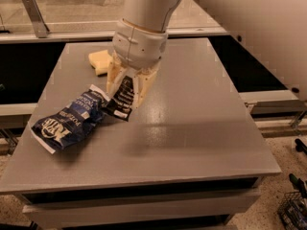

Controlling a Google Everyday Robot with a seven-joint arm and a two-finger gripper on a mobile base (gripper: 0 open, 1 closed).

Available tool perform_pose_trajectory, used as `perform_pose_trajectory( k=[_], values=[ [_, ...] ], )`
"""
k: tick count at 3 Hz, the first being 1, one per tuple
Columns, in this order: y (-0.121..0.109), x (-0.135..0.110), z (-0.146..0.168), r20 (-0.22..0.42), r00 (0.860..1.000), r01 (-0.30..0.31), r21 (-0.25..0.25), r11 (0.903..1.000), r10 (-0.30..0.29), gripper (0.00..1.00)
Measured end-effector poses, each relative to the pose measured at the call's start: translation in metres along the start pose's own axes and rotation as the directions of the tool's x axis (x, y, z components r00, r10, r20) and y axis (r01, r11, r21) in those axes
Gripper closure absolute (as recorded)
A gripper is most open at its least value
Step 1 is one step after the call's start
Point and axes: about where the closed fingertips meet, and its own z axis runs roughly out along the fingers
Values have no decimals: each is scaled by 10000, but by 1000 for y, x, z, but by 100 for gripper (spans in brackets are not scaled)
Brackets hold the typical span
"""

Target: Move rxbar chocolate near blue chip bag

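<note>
One pale claw point(123, 99) clamps the small flat black bar wrapper point(119, 108) — its lower end just beside the wrinkled dark blue glossy chip bag point(64, 123) on the grey surface point(192, 128).

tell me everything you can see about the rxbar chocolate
The rxbar chocolate is a small flat black wrapper with rows of white text, and it looks glossy. It hangs tilted, clamped in the shut gripper, which hides its upper end. Its lower end sits right by the upper right end of the blue chip bag, over the grey table. Whether it touches either cannot be told.
</note>
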Motion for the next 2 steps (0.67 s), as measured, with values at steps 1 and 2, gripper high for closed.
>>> perform_pose_trajectory(
  k=[1, 2],
  values=[
    [-4, -12, 15, 353, 9989, 323, -298, 9990, -312, 100],
    [-8, -24, 27, 675, 9961, 598, -512, 9969, -563, 100]
  ],
)
